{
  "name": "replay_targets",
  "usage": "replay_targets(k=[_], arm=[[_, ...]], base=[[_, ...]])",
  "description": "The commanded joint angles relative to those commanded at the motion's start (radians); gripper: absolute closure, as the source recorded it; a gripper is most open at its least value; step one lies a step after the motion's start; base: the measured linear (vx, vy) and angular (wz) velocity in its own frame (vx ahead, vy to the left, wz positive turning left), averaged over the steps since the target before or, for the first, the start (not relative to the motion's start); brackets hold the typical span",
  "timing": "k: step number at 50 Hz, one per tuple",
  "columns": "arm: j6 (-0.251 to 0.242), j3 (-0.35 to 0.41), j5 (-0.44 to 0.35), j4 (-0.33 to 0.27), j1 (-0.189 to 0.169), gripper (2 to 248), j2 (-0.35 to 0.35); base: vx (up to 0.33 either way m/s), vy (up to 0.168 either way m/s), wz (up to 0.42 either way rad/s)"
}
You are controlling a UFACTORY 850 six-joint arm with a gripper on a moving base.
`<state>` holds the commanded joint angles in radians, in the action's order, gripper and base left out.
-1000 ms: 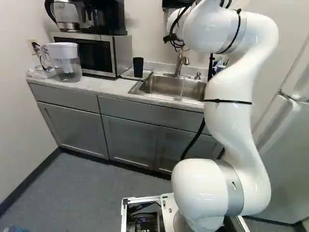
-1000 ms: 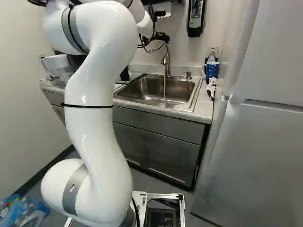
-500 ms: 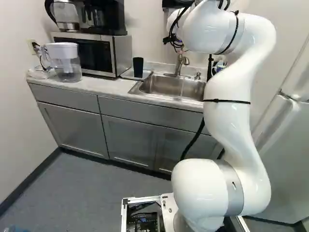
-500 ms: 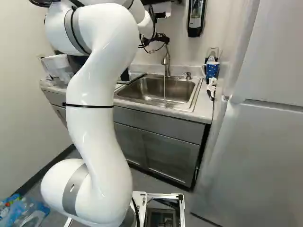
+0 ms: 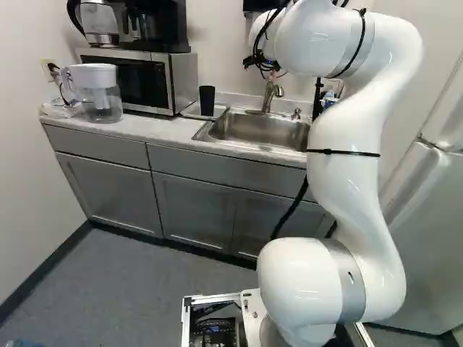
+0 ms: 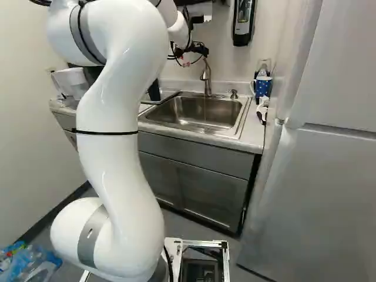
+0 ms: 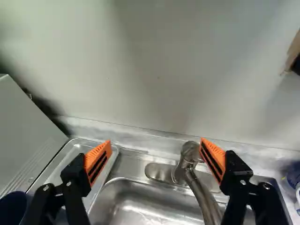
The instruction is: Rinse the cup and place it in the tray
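Counter: pale top (image 5: 137, 129) along the wall (image 7: 140, 70), with the sink (image 6: 176, 111) let into it.
Dark cup: upright-sided, standing in the tray (image 7: 70, 152) by the sink, as far as I can see; I can't tell which end is up. I read it as the task's cup (image 5: 207, 101), already rinsed.
Cup's weight and skin: light if empty, I'd guess, stiff enough for a modest squeeze, slippery if wet. No crack risk I can judge from here.
Cup's sides: where I'd take hold, around mid-height, one pad on each side, keeping off the rim.
My gripper: the gripper (image 7: 155, 142) stands wide, nothing held; the tap (image 6: 205, 76) shows between its fingers, nearer one pad. I can't tell whether they touch.
Microwave: close beside the cup; its side (image 5: 184, 83) would crowd a finger there.
Tray rim and tap: low lip to lift over, tall spout to skirt.
Sink bowl: my open room, above it and out toward the counter's front; little behind, with the wall.
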<state>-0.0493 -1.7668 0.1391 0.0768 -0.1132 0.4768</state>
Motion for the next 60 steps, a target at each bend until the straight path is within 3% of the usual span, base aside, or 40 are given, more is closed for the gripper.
replay_targets(k=[15, 23, 60], arm=[[0.0, 0.006, 0.003, 0.0, 0.001, 3, -0.005], [0.0, 0.018, -0.033, 0.0, 0.007, 3, -0.014], [0.0, 0.195, -0.014, 0.0, 0.067, 3, -0.163]], base=[[0.0, 0.0, 0.0], [0.0, 0.0, 0.0], [0.0, 0.0, 0.0]])
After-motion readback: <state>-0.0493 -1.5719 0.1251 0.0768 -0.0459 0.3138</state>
